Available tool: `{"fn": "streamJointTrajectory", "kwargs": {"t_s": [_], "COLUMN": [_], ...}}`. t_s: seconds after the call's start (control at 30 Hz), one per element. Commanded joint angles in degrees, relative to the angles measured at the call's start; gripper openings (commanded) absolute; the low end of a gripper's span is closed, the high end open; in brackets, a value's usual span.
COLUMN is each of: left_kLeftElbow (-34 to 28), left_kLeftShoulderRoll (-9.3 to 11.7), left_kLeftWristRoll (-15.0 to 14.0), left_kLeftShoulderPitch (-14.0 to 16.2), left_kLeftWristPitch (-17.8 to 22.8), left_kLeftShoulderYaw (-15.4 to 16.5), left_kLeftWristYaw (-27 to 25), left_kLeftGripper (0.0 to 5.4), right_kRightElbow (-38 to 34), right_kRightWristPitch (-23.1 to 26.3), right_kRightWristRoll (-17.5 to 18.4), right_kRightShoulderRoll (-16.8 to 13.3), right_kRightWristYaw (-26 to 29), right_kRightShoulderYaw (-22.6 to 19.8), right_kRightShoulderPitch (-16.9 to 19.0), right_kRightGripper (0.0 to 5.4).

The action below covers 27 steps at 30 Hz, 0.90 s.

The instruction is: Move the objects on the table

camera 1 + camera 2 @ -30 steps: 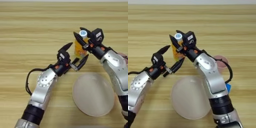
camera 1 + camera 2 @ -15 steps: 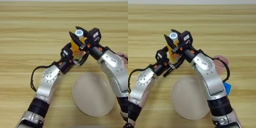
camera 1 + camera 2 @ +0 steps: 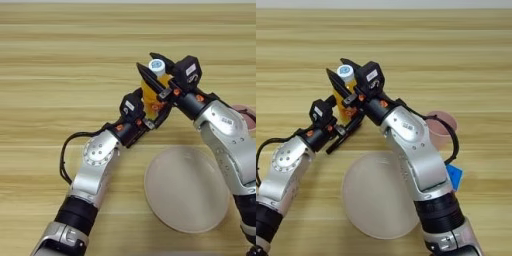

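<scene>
Small orange-juice bottle with white cap upright above the light-wood table, clamped between right gripper fingers, lower half masked by left gripper, grip unreadable; round beige plate nearby, pale pink cup partly hidden.

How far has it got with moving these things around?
Nothing looks finished yet. In hand: both grippers meet at the juice bottle; the right gripper straddles its capped top, the left gripper is at its base, like a handover. Still waiting: the plate lies bare and the pink cup stands untouched behind the right arm.
</scene>
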Motion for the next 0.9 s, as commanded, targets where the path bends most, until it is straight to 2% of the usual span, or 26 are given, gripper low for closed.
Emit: {"fn": "streamJointTrajectory", "kwargs": {"t_s": [0.03,0.47,0.87,0.9], "left_kLeftElbow": [-0.5,-0.98,-2.75,-2.85], "left_kLeftShoulderRoll": [-0.29,0.01,0.52,0.63], "left_kLeftWristRoll": [0.54,0.76,1.11,1.4], "left_kLeftShoulderPitch": [-0.6,-0.33,1.55,1.63], "left_kLeftWristPitch": [-0.52,-0.66,-1.05,-1.2], "left_kLeftShoulderYaw": [-0.33,-0.3,-0.23,-0.27], "left_kLeftWristYaw": [-0.34,-0.31,-0.07,0.07], "left_kLeftGripper": [3.41,3.39,3.39,3.39], "right_kRightElbow": [-1.16,-0.83,-0.59,-0.56], "right_kRightWristPitch": [-0.05,-0.07,0.06,0.09], "right_kRightWristRoll": [0.77,1.26,1.32,1.35], "right_kRightShoulderRoll": [0.5,0.36,-0.04,-0.07], "right_kRightWristYaw": [0.32,0.97,2.31,2.34], "right_kRightShoulderYaw": [0.01,0.41,1.15,1.13], "right_kRightShoulderPitch": [-0.38,0.24,0.81,0.79], "right_kRightGripper": [1.79,1.79,1.79,2.08]}}
